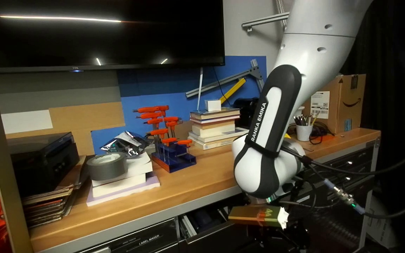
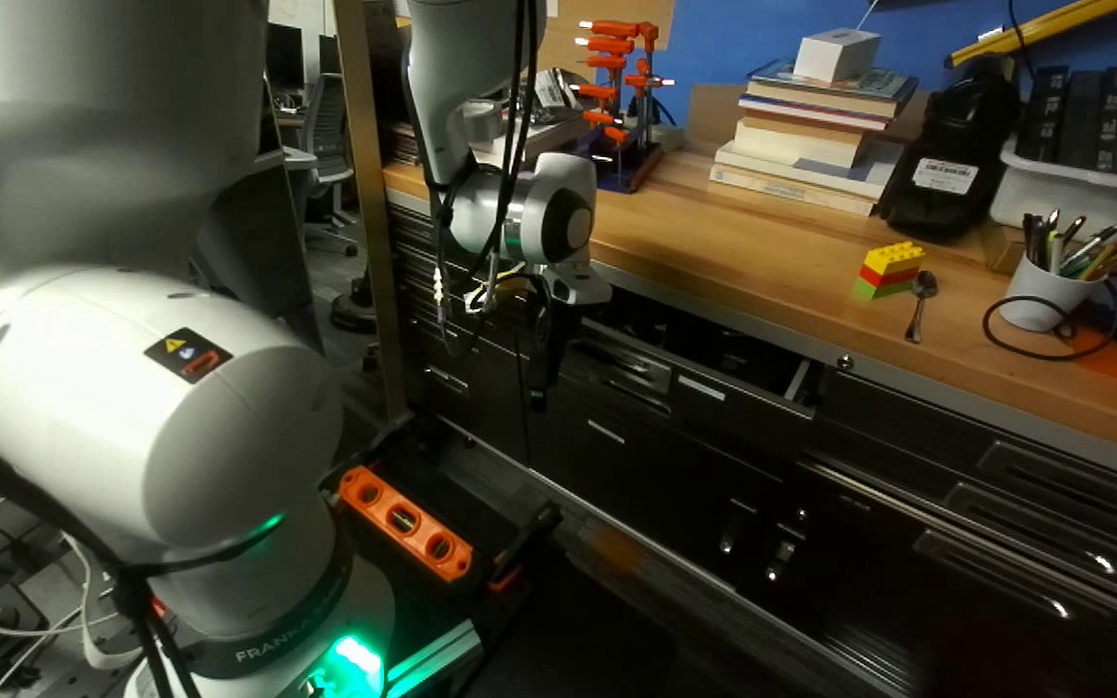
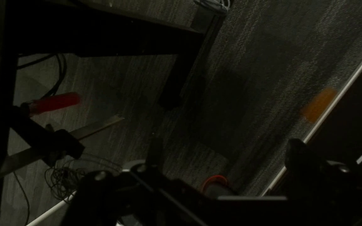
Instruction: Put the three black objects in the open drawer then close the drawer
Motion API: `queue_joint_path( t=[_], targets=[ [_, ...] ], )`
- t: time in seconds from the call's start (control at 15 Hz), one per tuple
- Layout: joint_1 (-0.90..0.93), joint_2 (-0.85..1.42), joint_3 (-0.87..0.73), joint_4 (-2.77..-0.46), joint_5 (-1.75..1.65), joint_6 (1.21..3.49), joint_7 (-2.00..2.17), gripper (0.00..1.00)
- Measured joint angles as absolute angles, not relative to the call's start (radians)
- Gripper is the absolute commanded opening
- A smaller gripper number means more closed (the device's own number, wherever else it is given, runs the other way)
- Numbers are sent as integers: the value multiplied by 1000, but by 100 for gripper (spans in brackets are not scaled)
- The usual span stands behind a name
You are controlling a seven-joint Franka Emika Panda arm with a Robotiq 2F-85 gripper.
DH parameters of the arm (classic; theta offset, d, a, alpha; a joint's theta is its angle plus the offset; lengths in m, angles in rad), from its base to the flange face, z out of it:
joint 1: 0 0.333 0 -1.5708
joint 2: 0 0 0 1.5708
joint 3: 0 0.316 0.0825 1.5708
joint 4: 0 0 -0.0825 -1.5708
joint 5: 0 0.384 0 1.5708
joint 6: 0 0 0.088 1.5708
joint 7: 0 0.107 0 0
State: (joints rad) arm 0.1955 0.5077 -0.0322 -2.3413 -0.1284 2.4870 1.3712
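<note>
A dark grey drawer [image 2: 745, 407] stands open beneath a wooden workbench [image 2: 685, 223], seen in both exterior views, its dark contents [image 1: 202, 221] too dim to tell apart. At the drawer's 9 o'clock in an exterior view, the black gripper [image 3: 226, 142] points down outside the cabinet [image 2: 665, 465]; the wrist view shows its two fingers [image 3: 296, 153] spread wide, holding nothing, with dim floor [image 3: 196, 153] between them. The white arm [image 1: 315, 65] hangs above it, a green-and-gold box [image 1: 248, 215] just below in an exterior view; whether box and arm touch cannot be told. On the workbench in an exterior view, counted from the drawer, a stack of books [image 2: 801, 145] topped by a white box [image 2: 837, 55] rises at 1 o'clock, a stand of orange-handled hex keys [image 2: 622, 102] at 11, and colored toy bricks [image 2: 890, 271] at 2, a spoon [image 2: 920, 301] just beside them. At 8 o'clock is an orange tool [image 2: 384, 504] pierced by three round holes. In an exterior view, a roll of grey tape [image 1: 107, 168] sits on a smaller pile of books [image 1: 118, 189] at the drawer's 10 o'clock; a large screen [image 1: 100, 38] hangs at 11.
</note>
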Motion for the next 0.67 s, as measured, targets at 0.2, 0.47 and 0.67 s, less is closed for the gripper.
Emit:
queue_joint_path(
  t=[0.2, 0.47, 0.67],
  targets=[
    [201, 535, -32, -2306, -88, 2550, 1388, 100],
    [202, 537, -28, -2306, 29, 2706, 1408, 100],
    [215, 552, -18, -2306, 113, 2820, 1436, 100]
  ],
)
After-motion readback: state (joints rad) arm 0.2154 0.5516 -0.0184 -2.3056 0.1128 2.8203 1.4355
